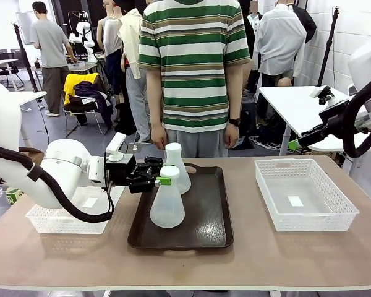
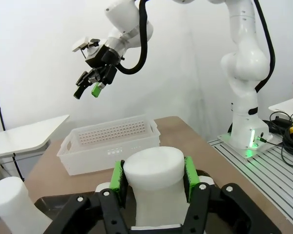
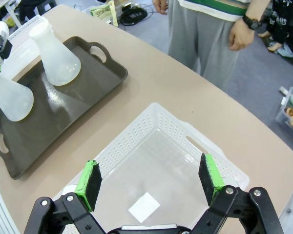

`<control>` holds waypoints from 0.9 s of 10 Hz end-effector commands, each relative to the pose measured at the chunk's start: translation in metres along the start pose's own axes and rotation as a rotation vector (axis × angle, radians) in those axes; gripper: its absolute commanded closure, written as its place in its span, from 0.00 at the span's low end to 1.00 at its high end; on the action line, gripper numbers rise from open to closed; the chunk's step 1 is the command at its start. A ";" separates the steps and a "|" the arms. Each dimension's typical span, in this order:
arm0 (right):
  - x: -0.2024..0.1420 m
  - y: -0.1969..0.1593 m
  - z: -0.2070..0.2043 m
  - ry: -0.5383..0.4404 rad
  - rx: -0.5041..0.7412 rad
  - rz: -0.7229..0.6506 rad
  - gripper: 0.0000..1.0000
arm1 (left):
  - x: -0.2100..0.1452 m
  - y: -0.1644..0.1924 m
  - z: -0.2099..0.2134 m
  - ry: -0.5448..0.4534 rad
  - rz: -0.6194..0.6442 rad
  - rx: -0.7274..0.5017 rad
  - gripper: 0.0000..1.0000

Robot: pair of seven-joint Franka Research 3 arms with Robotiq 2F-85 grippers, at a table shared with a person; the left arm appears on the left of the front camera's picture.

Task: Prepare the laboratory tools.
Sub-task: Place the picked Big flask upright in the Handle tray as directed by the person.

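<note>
Two frosted-white conical flasks stand on the dark brown tray (image 1: pixel 204 232). My left gripper (image 1: pixel 163 180) is shut on the neck of the nearer flask (image 1: pixel 167 210); in the left wrist view its green pads (image 2: pixel 118 178) press both sides of that neck (image 2: pixel 154 168). The second flask (image 1: pixel 178 166) stands just behind it, free, and its neck (image 2: pixel 12 204) shows at the lower left of the left wrist view. My right gripper (image 1: pixel 294 145) hangs open and holds nothing, high at the right; its wrist view has it (image 3: pixel 149 181) above the white basket (image 3: pixel 136 141), with both flasks (image 3: pixel 56 53) (image 3: pixel 7 95) at the left.
A white mesh basket (image 1: pixel 343 213) sits at the table's right, another (image 1: pixel 43 223) at the left under my left arm. A person in a striped shirt (image 1: pixel 195 62) stands at the far edge, hands down behind the tray.
</note>
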State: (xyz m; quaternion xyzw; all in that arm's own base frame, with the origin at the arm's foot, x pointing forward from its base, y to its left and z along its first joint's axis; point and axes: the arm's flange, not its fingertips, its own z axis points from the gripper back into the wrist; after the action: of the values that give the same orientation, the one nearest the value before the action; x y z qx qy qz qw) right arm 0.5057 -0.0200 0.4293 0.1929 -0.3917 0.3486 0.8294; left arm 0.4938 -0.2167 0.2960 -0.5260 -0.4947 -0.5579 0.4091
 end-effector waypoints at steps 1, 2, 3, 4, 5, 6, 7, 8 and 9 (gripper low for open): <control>-0.002 0.000 -0.001 -0.002 0.007 0.004 0.00 | 0.009 0.003 0.001 0.038 -0.006 0.001 0.18; -0.002 0.000 -0.001 -0.002 0.007 0.004 0.00 | 0.011 0.001 0.003 0.053 -0.010 0.001 0.00; -0.002 0.000 -0.001 -0.002 0.007 0.004 0.00 | 0.012 0.000 0.004 0.059 -0.008 -0.001 0.00; -0.002 0.000 -0.001 -0.002 0.007 0.004 0.00 | 0.012 0.000 0.005 0.058 -0.004 -0.005 0.00; -0.002 0.000 -0.001 -0.002 0.007 0.004 0.00 | 0.016 -0.002 0.006 0.078 0.014 -0.026 0.00; -0.002 0.000 -0.001 -0.002 0.007 0.004 0.00 | 0.019 -0.003 0.009 0.169 0.095 -0.046 0.00; -0.002 0.000 -0.001 -0.002 0.007 0.004 0.00 | 0.022 -0.004 0.012 0.217 0.102 -0.060 0.00; -0.002 0.000 -0.001 -0.002 0.007 0.004 0.00 | 0.026 -0.006 0.013 0.227 0.107 -0.066 0.00; -0.002 0.000 -0.001 -0.002 0.007 0.004 0.00 | 0.026 -0.006 0.013 0.237 0.113 -0.068 0.00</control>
State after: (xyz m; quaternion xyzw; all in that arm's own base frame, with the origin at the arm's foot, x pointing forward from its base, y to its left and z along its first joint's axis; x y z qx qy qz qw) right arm 0.5057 -0.0200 0.4293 0.1929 -0.3917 0.3485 0.8294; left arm 0.4914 -0.2015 0.3148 -0.5000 -0.4072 -0.6026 0.4702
